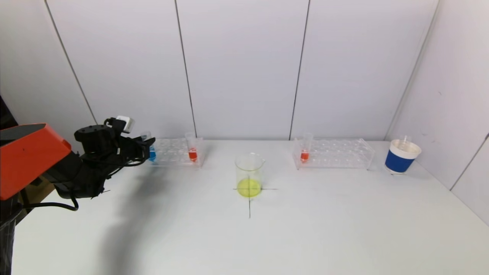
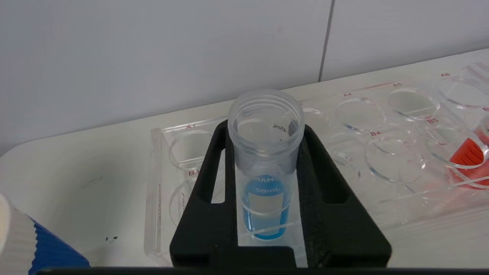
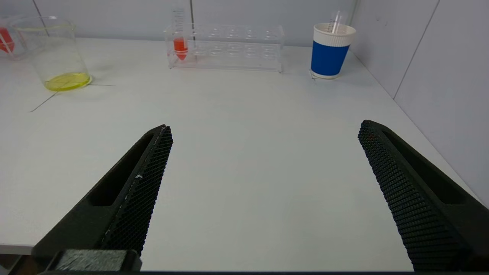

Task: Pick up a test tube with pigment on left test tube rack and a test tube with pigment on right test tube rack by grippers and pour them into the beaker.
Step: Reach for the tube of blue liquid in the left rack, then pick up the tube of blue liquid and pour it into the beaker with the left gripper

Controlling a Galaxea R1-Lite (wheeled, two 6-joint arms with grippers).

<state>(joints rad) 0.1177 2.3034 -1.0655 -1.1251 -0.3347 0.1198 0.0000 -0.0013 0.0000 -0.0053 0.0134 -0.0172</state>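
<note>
A clear test tube with blue pigment (image 2: pixel 265 160) stands in the left rack (image 2: pixel 382 168) at its outer end, also seen in the head view (image 1: pixel 152 154). My left gripper (image 2: pixel 265 130) is shut on this tube, one black finger on each side; in the head view it (image 1: pixel 149 147) is at the rack's left end. A red-pigment tube (image 1: pixel 192 152) stands at that rack's other end. The right rack (image 1: pixel 336 152) holds a red-pigment tube (image 1: pixel 304 154). The beaker (image 1: pixel 249 175) with yellow liquid stands at the table's middle. My right gripper (image 3: pixel 265 128) is open and empty above the table's near right.
A blue-and-white paper cup (image 1: pixel 401 156) holding a clear tube stands right of the right rack. Another blue-and-white cup (image 2: pixel 23 248) stands close beside the left rack. Walls enclose the table at the back and right. A black cross marks the beaker's spot.
</note>
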